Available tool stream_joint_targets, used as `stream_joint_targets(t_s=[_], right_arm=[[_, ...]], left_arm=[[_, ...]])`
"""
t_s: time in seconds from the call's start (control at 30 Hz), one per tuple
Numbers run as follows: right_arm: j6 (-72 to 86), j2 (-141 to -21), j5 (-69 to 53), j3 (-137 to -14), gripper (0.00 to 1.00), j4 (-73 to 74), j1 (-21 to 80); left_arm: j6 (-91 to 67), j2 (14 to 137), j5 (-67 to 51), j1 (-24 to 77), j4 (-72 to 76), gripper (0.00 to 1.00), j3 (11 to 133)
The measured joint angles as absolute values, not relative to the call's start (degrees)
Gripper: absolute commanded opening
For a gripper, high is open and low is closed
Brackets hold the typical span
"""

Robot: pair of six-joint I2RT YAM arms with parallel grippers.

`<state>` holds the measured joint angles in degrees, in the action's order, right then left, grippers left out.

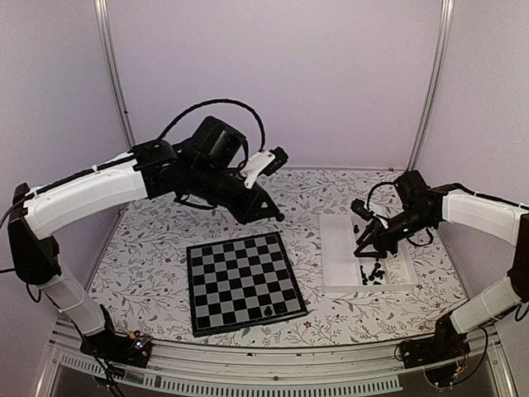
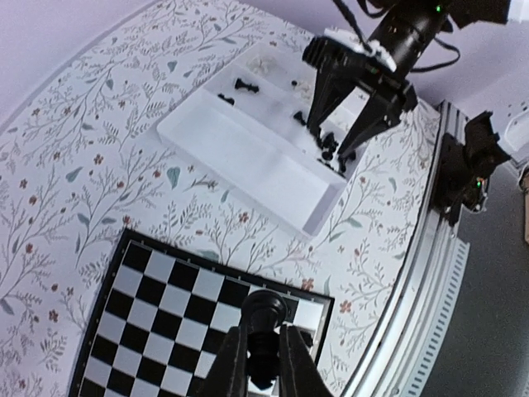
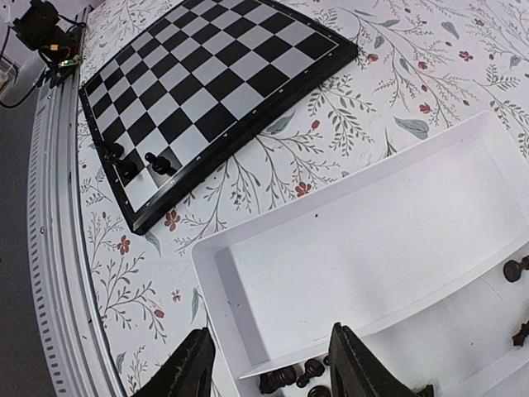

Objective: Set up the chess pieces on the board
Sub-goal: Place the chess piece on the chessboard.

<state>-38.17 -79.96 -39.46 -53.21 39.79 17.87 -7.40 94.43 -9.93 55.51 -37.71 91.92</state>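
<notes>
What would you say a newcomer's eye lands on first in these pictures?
The chessboard at the middle of the floral table catches the eye first, nearly bare apart from two black pieces by its near right corner. Above it the left pincer grips one black piece, while the right pincer hangs open over the white tray on the right.

- the board [image 1: 240, 277]: flat, black and grey-white squares, near centre.
- the chess pieces [image 3: 157, 163]: tiny, black; two upright at its near right corner, others in the white tray [image 1: 343, 248] at right, one pinched in the left gripper [image 2: 263, 343].
</notes>
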Motion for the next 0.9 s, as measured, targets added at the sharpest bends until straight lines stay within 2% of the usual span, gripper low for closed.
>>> stream_joint_targets(t_s=[0.17,0.37,0.6,0.9], right_arm=[[-37.52,-80.03,-37.30,-51.96,0.52,35.94,17.87],[-37.10,-80.01,-32.77,-50.26,0.52,32.18,17.87],[-36.91,-78.98,-29.93,-49.25,0.52,30.20,17.87],[-36.91,-78.65,-28.95,-49.08,0.52,29.52,17.87]], left_arm=[[-7.35,88.42,-6.46,57.65,-44.47,0.12,83.53],[-9.21,87.24,-4.08,61.84,-48.95,0.13,73.03],[-12.10,87.24,-2.81,66.19,-48.86,0.13,67.68],[-13.52,88.99,-2.09,67.16,-45.82,0.13,65.14]])
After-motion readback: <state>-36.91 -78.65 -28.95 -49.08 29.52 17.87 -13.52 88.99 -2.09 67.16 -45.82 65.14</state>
